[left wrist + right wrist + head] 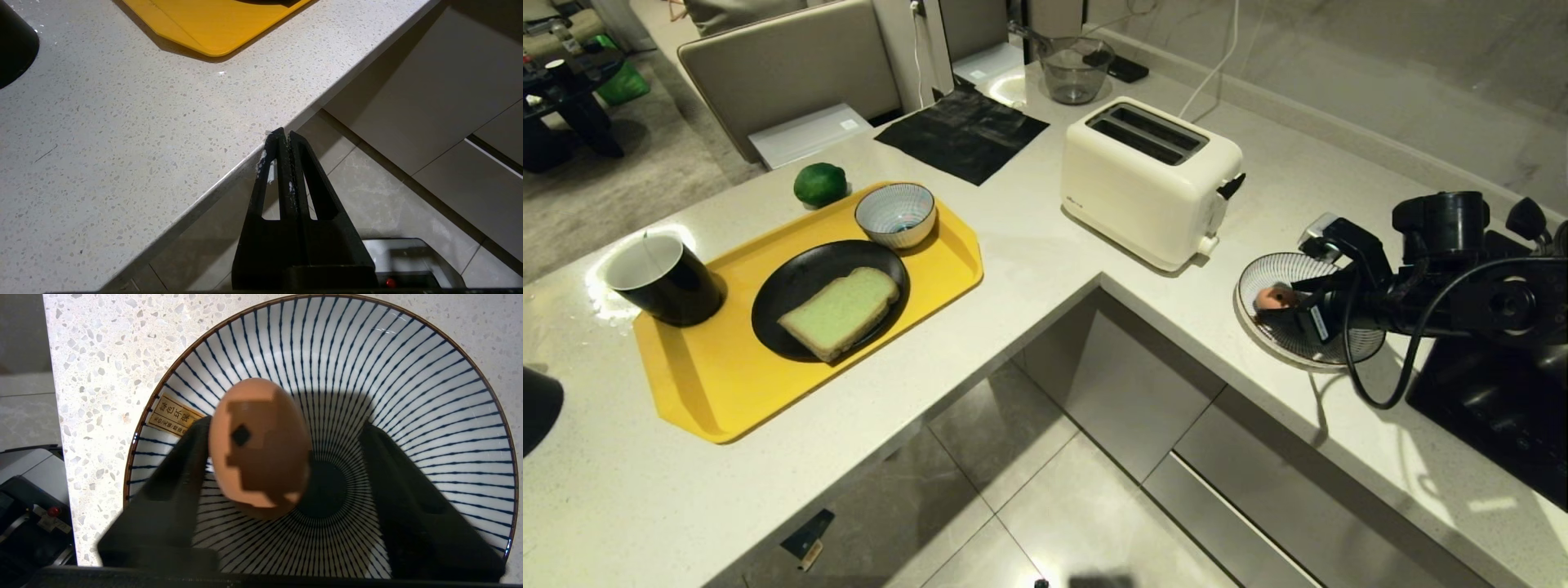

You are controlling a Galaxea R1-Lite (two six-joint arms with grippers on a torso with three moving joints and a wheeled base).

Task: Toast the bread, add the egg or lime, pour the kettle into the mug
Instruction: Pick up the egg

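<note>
Left gripper (284, 141) closed and empty at the table (122, 143) edge, right gripper (286, 465) jaws apart around the egg (257, 445), one finger (179, 477) touching it, over a striped dish (1282, 282), bread (841, 310) on black plate (792, 286), yellow tray (727, 384), mug (662, 278), lime (820, 184), white toaster (1147, 180) beyond.

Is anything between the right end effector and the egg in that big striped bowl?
Nothing visible. The right end effector is down in the wide blue-and-white striped bowl, fingers apart, with the smooth pinkish-brown egg between them, against one finger and clear of the other.
</note>
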